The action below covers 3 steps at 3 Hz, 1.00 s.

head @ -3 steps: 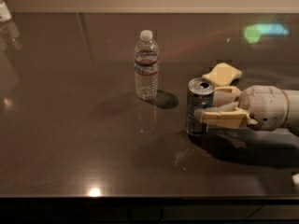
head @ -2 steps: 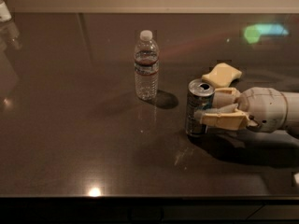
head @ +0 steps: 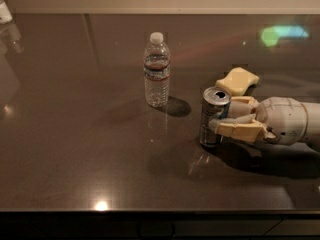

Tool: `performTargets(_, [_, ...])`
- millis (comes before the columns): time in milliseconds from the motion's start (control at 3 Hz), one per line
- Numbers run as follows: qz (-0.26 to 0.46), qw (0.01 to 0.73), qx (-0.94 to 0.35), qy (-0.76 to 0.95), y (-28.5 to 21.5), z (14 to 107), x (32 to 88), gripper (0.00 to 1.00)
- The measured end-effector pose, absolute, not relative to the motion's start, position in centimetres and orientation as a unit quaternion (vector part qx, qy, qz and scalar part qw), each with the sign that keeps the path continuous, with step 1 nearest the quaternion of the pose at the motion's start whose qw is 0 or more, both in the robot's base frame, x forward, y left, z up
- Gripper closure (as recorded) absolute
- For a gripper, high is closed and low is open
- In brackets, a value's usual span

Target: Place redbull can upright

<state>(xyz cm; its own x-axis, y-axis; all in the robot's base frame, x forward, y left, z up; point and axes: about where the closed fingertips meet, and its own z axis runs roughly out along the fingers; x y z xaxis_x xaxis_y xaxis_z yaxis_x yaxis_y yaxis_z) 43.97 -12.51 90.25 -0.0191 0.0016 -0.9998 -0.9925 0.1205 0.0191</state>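
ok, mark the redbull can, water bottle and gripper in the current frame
redbull can (head: 209, 120): camera view, on the side wall below the rim.
water bottle (head: 157, 81): camera view, on the body just under the label.
gripper (head: 223, 117): camera view, midway between fingertips opening around the can, right of the bottle.

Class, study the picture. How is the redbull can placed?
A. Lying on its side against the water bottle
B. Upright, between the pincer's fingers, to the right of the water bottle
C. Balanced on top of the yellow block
B: the redbull can stands top-up on the table, right of the water bottle, with the pincer reaching in from the right and opening around its sides.
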Motion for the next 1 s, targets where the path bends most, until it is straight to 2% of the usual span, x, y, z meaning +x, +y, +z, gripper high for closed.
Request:
performTargets(333, [0.475,0.524,-0.461,0.537,-12.88,89.83,44.04,0.12])
performTargets(667, [0.475,0.523,-0.462,0.535,-12.65,89.92,44.03,0.0])
performTargets(1000, [0.475,0.523,-0.462,0.535,-12.64,89.92,44.03,0.0])
